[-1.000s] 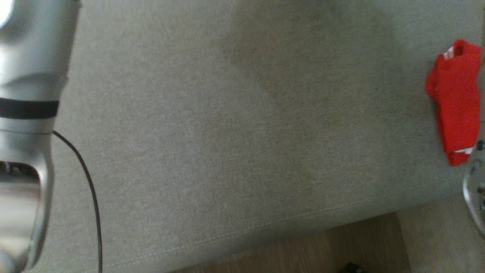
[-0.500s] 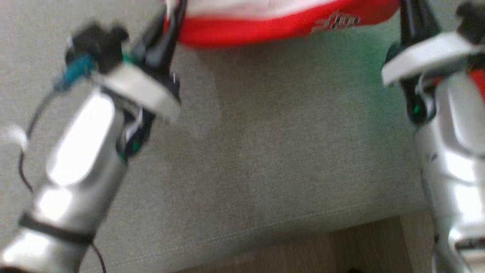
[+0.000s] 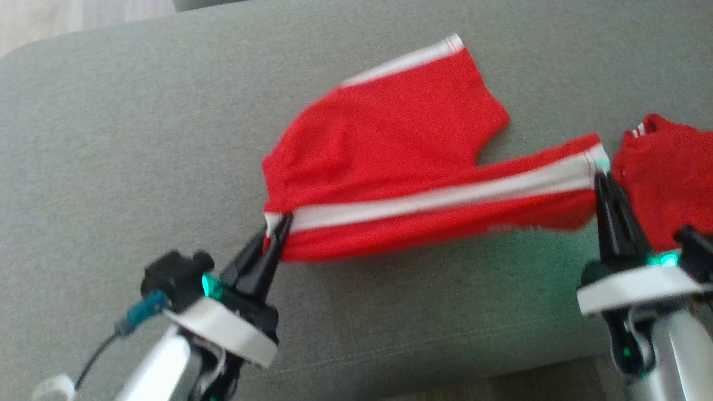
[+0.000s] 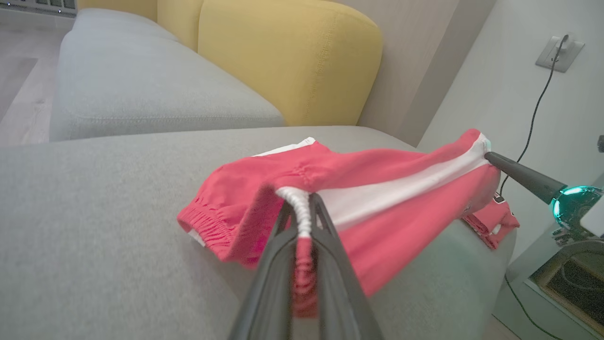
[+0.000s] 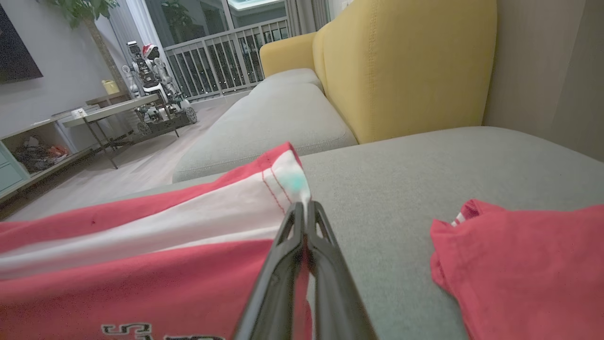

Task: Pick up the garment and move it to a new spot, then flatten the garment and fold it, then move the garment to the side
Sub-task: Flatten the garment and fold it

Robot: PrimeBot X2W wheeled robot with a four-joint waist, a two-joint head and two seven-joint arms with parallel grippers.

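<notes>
Shorts (image 3: 390,150) span left end effector (image 3: 278,224) to right end effector (image 3: 600,181) (clamped).

Soft even light; garment (image 3: 401,167) motion-blurred in head view, wrist views sharper.

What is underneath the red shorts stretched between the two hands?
The grey sofa cushion lies under the shorts, whose far part rests on it. Beneath the fabric the cushion is covered, so anything there is hidden.
</notes>
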